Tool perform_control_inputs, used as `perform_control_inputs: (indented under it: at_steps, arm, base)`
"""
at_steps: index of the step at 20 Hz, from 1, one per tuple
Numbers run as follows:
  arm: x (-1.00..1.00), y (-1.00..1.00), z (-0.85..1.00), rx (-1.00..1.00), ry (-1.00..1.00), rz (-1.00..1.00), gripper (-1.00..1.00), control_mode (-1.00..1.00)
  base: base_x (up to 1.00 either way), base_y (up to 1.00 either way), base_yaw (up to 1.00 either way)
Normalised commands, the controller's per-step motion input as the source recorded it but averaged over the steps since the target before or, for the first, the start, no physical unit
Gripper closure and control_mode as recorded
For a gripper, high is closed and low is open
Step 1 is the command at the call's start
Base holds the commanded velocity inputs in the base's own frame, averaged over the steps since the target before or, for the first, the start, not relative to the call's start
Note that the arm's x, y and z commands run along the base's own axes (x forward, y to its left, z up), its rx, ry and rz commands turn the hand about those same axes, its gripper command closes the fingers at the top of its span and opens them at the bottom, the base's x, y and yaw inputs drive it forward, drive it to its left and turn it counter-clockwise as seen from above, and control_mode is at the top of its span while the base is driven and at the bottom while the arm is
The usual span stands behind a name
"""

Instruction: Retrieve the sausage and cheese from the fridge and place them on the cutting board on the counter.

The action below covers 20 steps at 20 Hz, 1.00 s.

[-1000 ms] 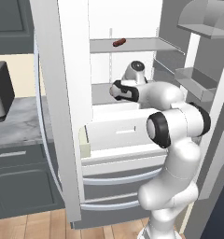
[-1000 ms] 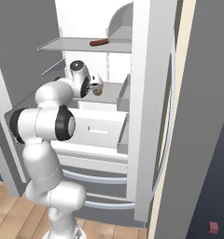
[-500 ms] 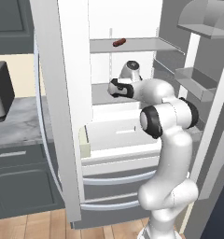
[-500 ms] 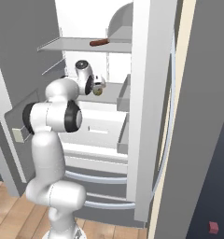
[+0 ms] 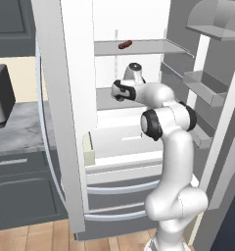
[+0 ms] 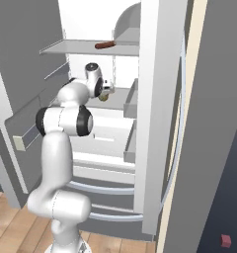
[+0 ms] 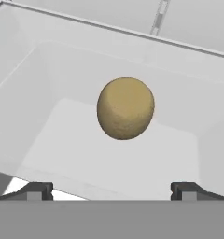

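With the fridge (image 5: 65, 122) doors open and the sausage (image 5: 125, 44) lying on the upper shelf, the jaws (image 7: 111, 190) stand released, squared up on the cheese (image 7: 125, 108) on the middle shelf, and should move over it and come down before clenching.

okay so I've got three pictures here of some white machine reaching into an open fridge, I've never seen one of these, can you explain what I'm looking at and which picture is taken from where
It is a computer-rendered kitchen. The white jointed machine is a robot arm on a driving base, reaching into the tall grey fridge with white interior, whose doors stand open. Two pictures come from cameras on the base, behind the arm to its left and to its right. The third looks along the two-finger gripper, whose dark tips stand wide apart at the bottom, holding nothing. Straight ahead of it lies the pale yellow-tan rounded lump of cheese on a white shelf. On a higher grey shelf lies the small reddish-brown sausage. To the left is the grey-veined marble counter.
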Motion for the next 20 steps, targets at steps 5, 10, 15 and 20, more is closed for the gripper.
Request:
perform_control_inputs:
  at_steps: [5, 10, 15, 20]
  arm:
    - [0.35, 0.0, -0.15, 0.0, 0.11, 0.0, -1.0, -1.0]
    - [0.34, 0.0, -0.04, 0.0, 0.03, 0.0, -1.0, -1.0]
    - [0.07, 0.02, -0.11, 0.0, 0.0, 0.0, -1.0, -1.0]
    - [0.01, 0.04, -0.17, 0.0, 0.0, 0.0, -1.0, -1.0]
  base:
    - [0.0, 0.0, 0.0]
    - [0.0, 0.0, 0.0]
    - [0.0, 0.0, 0.0]
    - [0.0, 0.0, 0.0]
